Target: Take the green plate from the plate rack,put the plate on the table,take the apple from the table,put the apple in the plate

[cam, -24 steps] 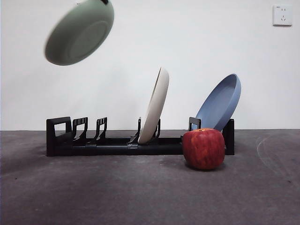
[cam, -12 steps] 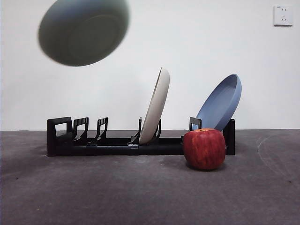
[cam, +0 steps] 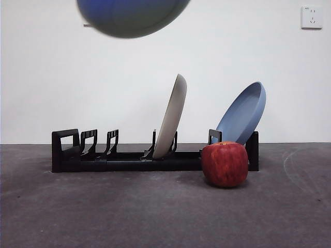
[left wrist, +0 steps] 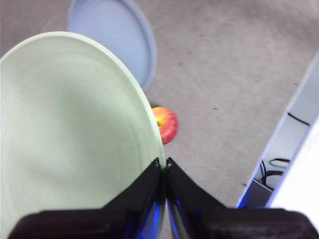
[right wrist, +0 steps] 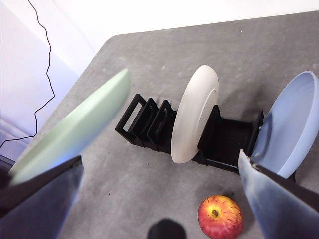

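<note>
Fingers of the left gripper (left wrist: 163, 167) pinch the rim of the green plate (left wrist: 70, 134), black tips pressed together on either side of its edge, holding it high in the air well above the counter (cam: 129, 217). From the front, the plate shows only as a dark, blurred underside at the top edge of the frame, above and to the left of the rack's middle. The right wrist camera catches the same plate as a tilted pale green disc hanging over the handle end of the plate rack (right wrist: 149, 124). The right gripper (right wrist: 159, 199) hangs above the counter with its fingers spread wide, holding nothing, looking down on the rack. On the counter, the long black rack stands with its squared loop handle at one end and several vacant slots beside it. A cream-white plate (cam: 171, 118) leans upright in a middle slot, and a blue plate (cam: 243, 114) tilts back at the far end from the handle. The apple (cam: 225, 164) sits on the counter just in front of the rack, near the blue plate's end, red with yellowish streaks, its stem dimple facing up. A white wall socket (cam: 311, 16) is mounted on the pale wall behind. A thin black cable (right wrist: 47, 55) runs along the wall beyond the counter's edge.
</note>
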